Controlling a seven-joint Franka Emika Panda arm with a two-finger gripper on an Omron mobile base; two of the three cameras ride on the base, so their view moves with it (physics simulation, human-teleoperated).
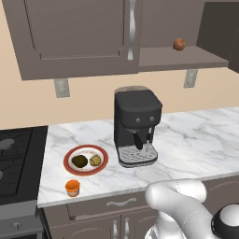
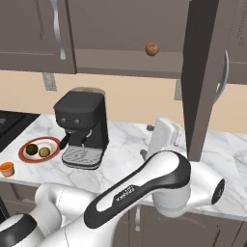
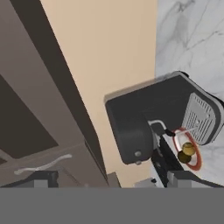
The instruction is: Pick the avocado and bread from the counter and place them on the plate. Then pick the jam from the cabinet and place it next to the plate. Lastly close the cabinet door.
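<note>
Marble counter [image 1: 196,135] lies bare beside the swung-out cabinet door [image 2: 205,72]; jaws released.

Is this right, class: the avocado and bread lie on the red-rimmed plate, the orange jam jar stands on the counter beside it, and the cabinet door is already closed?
Not quite. The avocado and bread do lie on the plate, and the jam stands on the counter beside it, but the cabinet door is open, swung out towards the camera in the right base view.
</note>
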